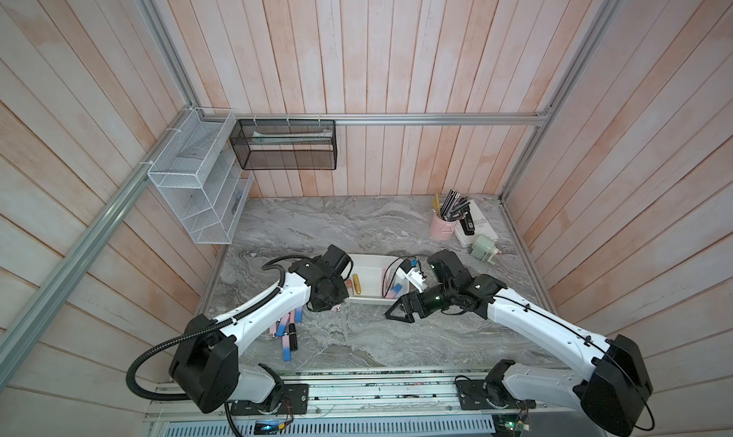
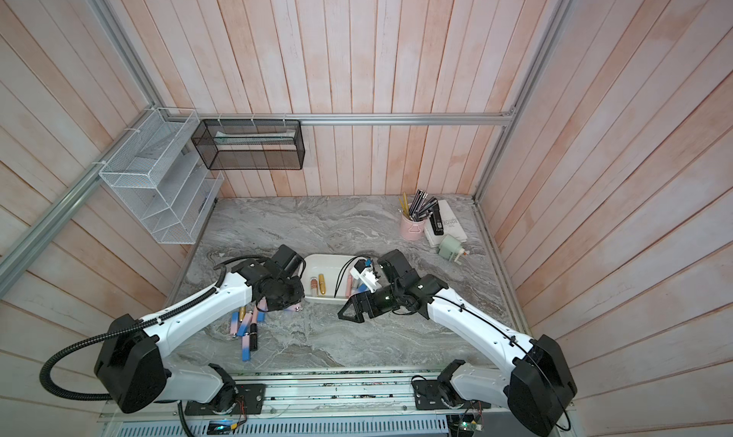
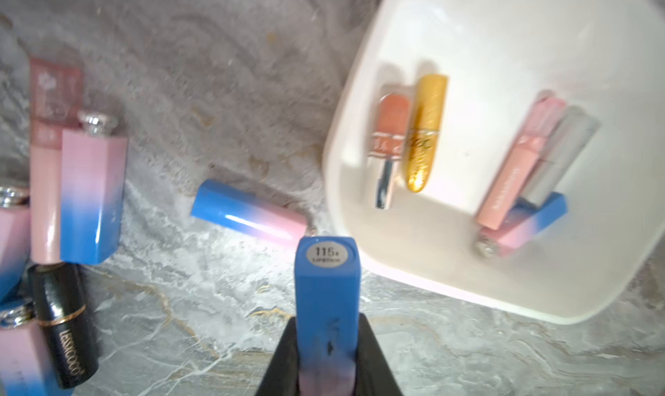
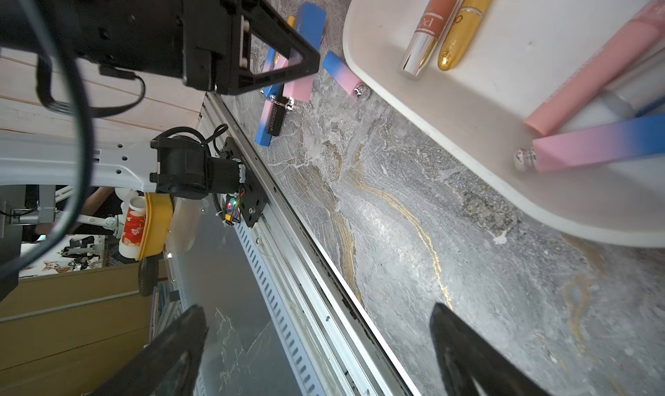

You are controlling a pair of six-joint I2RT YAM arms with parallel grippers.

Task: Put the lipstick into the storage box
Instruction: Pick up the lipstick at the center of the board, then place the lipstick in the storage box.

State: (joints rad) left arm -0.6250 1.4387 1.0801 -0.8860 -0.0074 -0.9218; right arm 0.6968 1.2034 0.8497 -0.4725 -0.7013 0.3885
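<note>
In both top views the storage box (image 1: 371,266) (image 2: 323,266) is sitting near the middle of the counter (image 1: 357,224), a little toward its front edge, with several tubes lying inside. The left end effector (image 1: 326,298) is hanging at the left end of the box. It is mostly hidden under its own wrist, so its jaws are not showing here. The right end effector (image 1: 396,309) is hovering just in front of the box's right end, jaws standing wide with nothing between them. A pile of loose lipsticks (image 1: 286,335) is lying toward the front left corner of the counter.

In the left wrist view, the left end effector (image 3: 327,326) is gripping narrowly on the lipstick (image 3: 325,279), a square blue-to-pink one. Its blue end, carrying a round label, is pointing toward the camera and is showing over the counter just outside the rim of the box, not inside it. Whether it is touching the counter I cannot tell. A second blue-pink lipstick (image 3: 248,214) is lying on the counter just beside that rim. Inside the box, a gold tube (image 3: 426,131) and an orange gloss (image 3: 390,135) are lying side by side.

In the right wrist view, the right end effector (image 4: 316,320) is keeping its two fingers wide apart and empty near the front edge of the counter, with the box (image 4: 467,106) nearby.
</note>
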